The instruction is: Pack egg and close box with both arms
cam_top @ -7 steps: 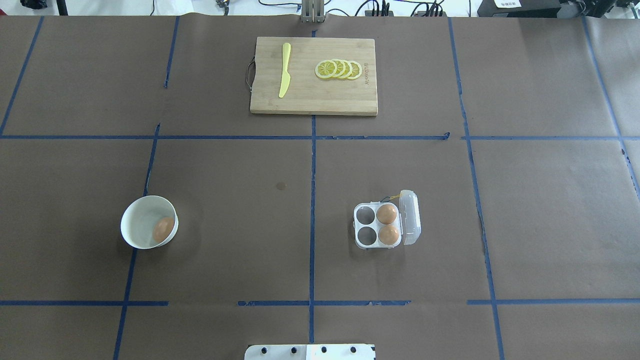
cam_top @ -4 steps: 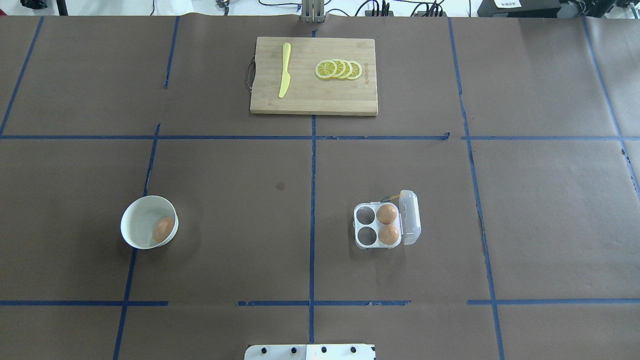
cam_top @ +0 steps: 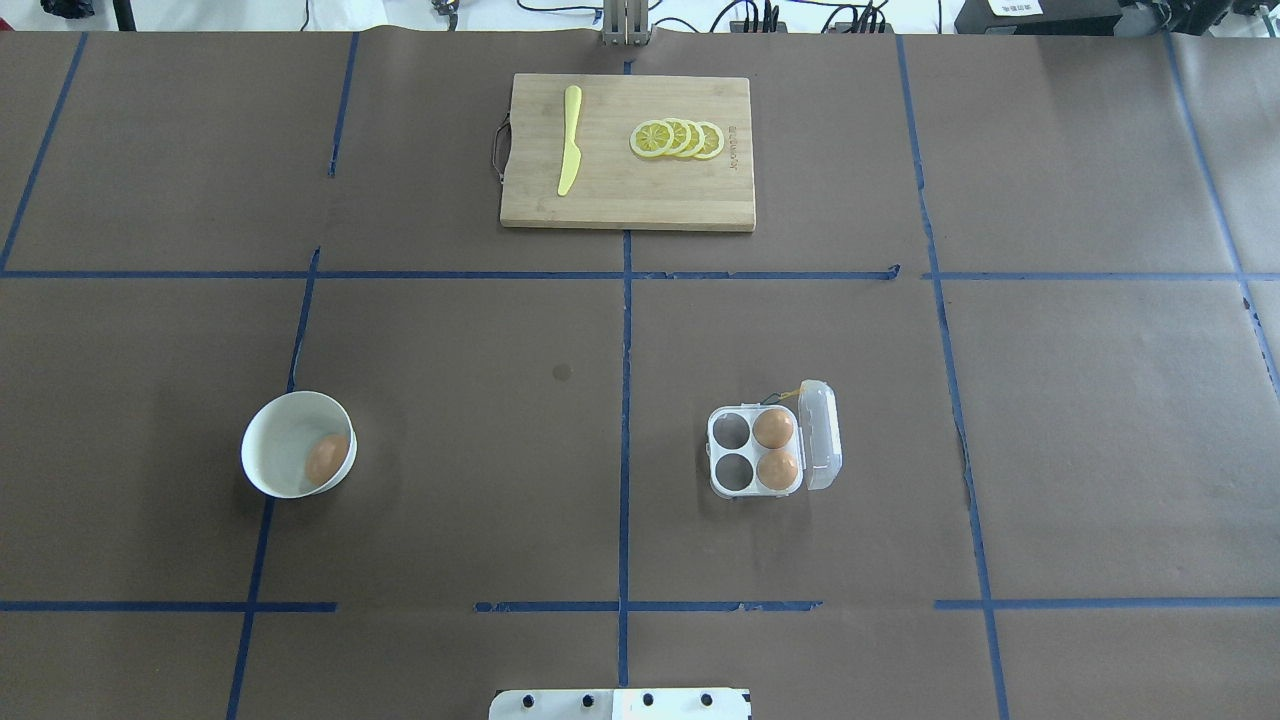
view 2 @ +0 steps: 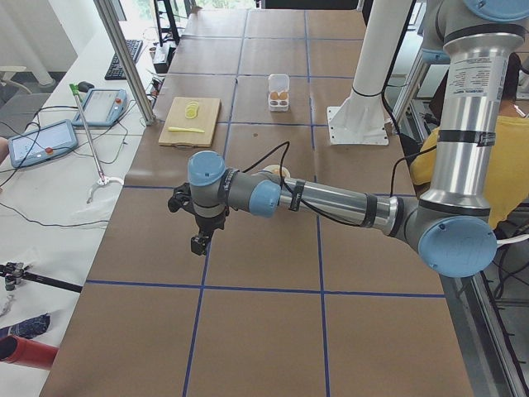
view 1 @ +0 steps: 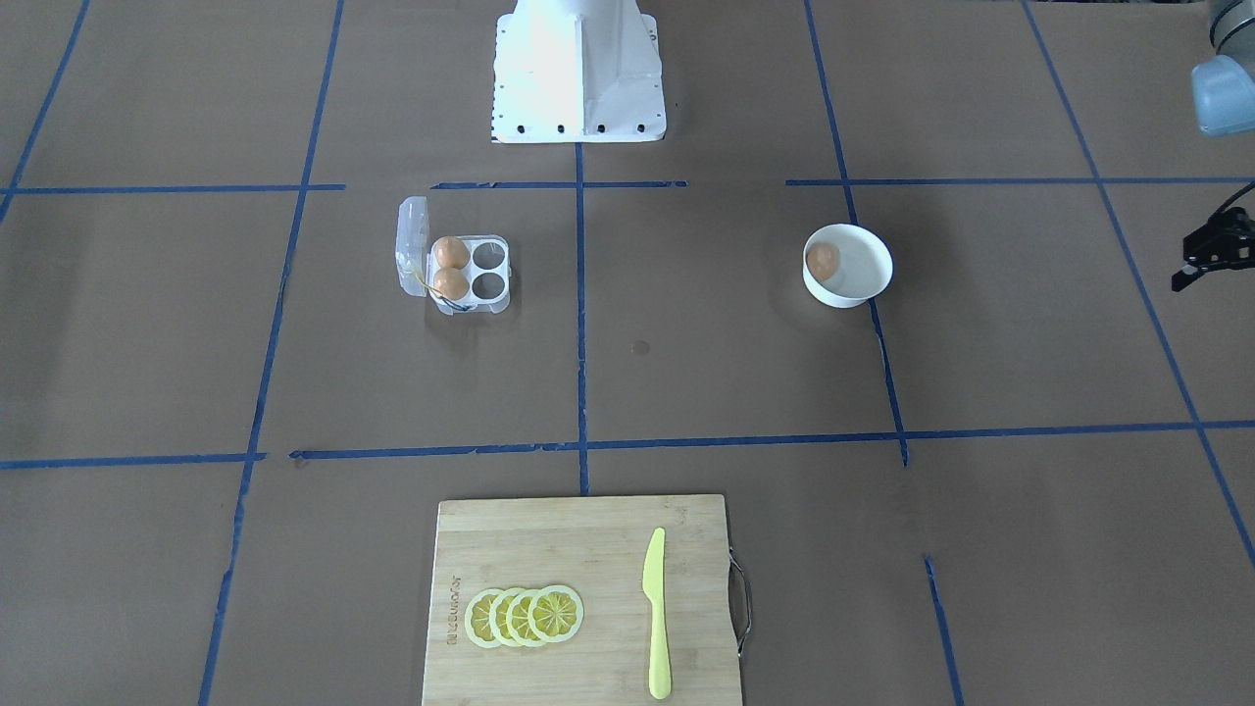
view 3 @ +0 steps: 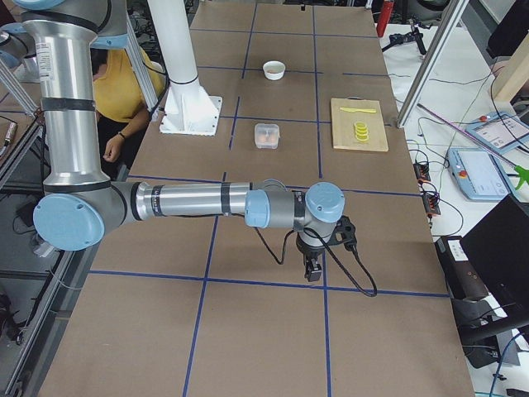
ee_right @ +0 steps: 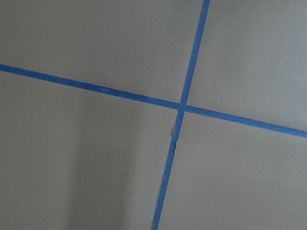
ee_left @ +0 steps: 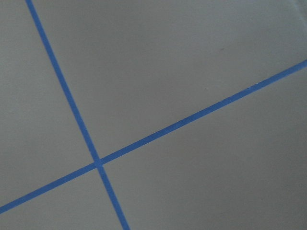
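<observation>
The clear four-cell box (cam_top: 716,450) stands right of centre with its lid (cam_top: 821,435) open to the right. Two orange-brown eggs (cam_top: 773,428) (cam_top: 778,468) fill its right cells, and the two left cells are bare. A third egg (cam_top: 325,458) lies in a white bowl (cam_top: 275,440) at the left. My left gripper (view 2: 198,242) hangs over the table far to the left of the bowl, and its edge shows in the front view (view 1: 1191,267). My right gripper (view 3: 312,271) hangs far to the right of the box. I cannot tell whether either is open or shut. Both wrist views show only table paper.
A wooden cutting board (cam_top: 640,205) lies at the far middle with a yellow knife (cam_top: 569,140) and lemon slices (cam_top: 678,139). Blue tape lines cross the brown table paper. The robot's white base block (view 1: 578,74) stands at the near edge.
</observation>
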